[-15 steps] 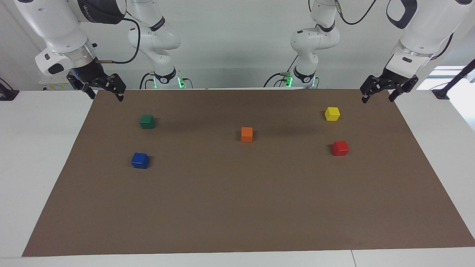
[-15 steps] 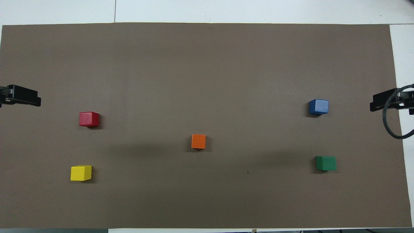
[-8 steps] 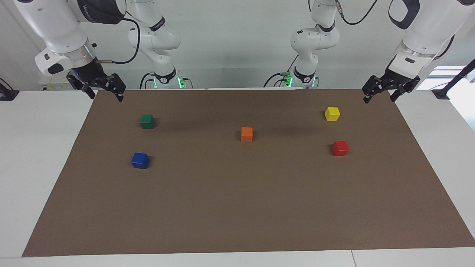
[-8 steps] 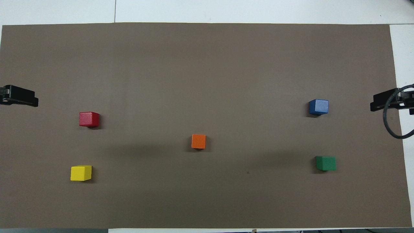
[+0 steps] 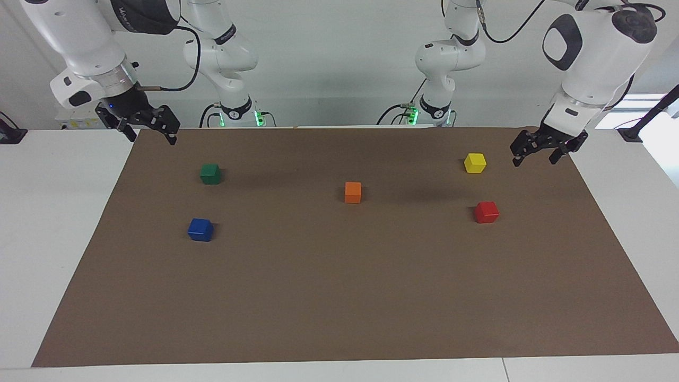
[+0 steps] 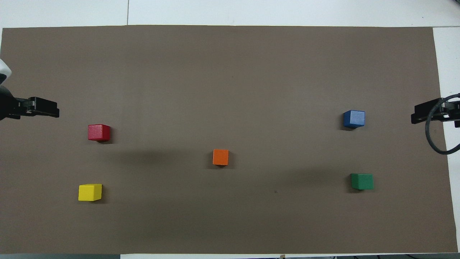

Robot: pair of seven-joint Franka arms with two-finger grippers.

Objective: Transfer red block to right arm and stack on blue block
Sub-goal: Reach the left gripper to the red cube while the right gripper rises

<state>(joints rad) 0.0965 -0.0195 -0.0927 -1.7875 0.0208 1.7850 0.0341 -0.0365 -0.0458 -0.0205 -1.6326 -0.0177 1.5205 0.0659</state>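
The red block sits on the brown mat toward the left arm's end, farther from the robots than the yellow cube. Toward the right arm's end lies the blue block, on the mat with nothing on it. My left gripper hangs open and empty over the mat's edge, nearer to the red block than to the yellow cube. Over the mat's edge at the other end, my right gripper is open and empty, with the right arm waiting.
A yellow cube lies nearer to the robots than the red block. An orange cube is at mid-mat, and a green cube lies nearer to the robots than the blue block. The brown mat covers the white table.
My left gripper has come down and moved inward over the mat's edge, toward the yellow and red cubes. The right arm and all cubes have stayed put.
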